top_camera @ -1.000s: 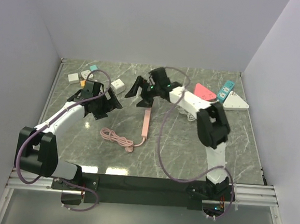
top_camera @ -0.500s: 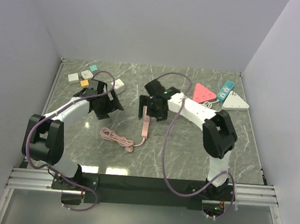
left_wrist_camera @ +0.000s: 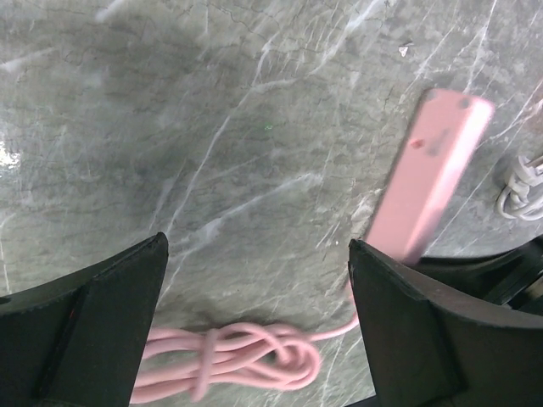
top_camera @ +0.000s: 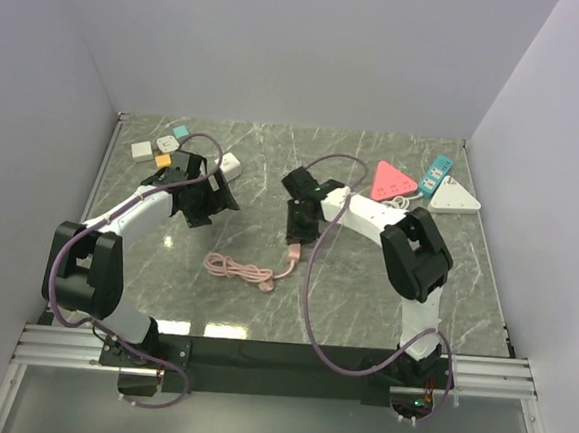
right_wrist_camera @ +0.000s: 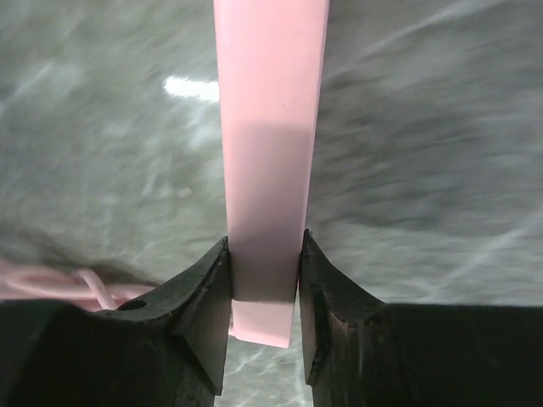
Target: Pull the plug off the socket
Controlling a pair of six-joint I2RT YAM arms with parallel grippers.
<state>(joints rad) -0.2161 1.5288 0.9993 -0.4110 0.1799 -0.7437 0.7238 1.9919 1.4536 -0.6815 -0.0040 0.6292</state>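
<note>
While my right gripper [right_wrist_camera: 264,254] clamps the strip [right_wrist_camera: 270,127] as anchor | left gripper [left_wrist_camera: 257,254] gapes at its 9 o'clock, ready | cord [left_wrist_camera: 246,356] coiled at 8

1 pink socket strip [right_wrist_camera: 270,127]; 2 triangular sockets [top_camera: 393,178], 1 blue strip [top_camera: 436,174] right of it; 5 small adapters [top_camera: 141,150] left of it.

Left pincer [left_wrist_camera: 257,254] spans bare table [left_wrist_camera: 170,127]; cord [left_wrist_camera: 246,360] and socket strip [left_wrist_camera: 428,170] close by.

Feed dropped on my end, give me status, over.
Right gripper shut on pink power strip. Left gripper open, empty. Plug visible. Coiled pink cable lies under it.
</note>
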